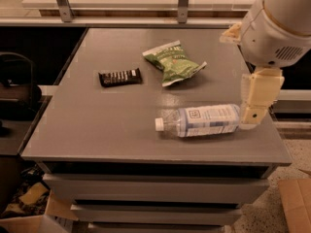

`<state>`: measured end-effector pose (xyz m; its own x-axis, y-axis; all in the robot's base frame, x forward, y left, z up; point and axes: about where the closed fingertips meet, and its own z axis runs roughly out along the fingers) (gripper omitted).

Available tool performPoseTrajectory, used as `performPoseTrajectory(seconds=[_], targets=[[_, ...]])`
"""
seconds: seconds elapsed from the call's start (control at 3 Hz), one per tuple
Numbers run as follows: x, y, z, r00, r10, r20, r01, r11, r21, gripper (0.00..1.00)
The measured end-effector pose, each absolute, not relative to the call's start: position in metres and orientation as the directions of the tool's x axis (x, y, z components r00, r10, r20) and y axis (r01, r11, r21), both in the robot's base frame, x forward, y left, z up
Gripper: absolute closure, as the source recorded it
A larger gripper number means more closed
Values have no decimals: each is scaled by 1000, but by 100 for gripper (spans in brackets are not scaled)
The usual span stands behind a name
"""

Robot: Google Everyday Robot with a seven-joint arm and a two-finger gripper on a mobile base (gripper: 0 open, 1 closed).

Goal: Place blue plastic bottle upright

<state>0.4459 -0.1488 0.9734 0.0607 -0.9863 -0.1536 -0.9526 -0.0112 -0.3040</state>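
The blue plastic bottle (pixel 204 121) lies on its side on the grey table (pixel 97 130), near the front right. Its white cap (pixel 159 124) points left and its base points right. The label faces up. My gripper (pixel 253 114) hangs from the white arm (pixel 277 28) at the right, pointing down. It is above the table near the bottle's base end, and I cannot tell whether it touches the bottle.
A green chip bag (pixel 172 62) lies behind the bottle near the table's middle. A dark snack bar (pixel 120 76) lies to its left. A dark chair (pixel 17 91) stands left of the table. A cardboard box (pixel 296 203) sits on the floor at the right.
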Motion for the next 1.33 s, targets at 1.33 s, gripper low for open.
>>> performPoseTrajectory(seconds=[1.33], targets=[[460,-81,894,205,-978,-46,-968,-196,-156,0]])
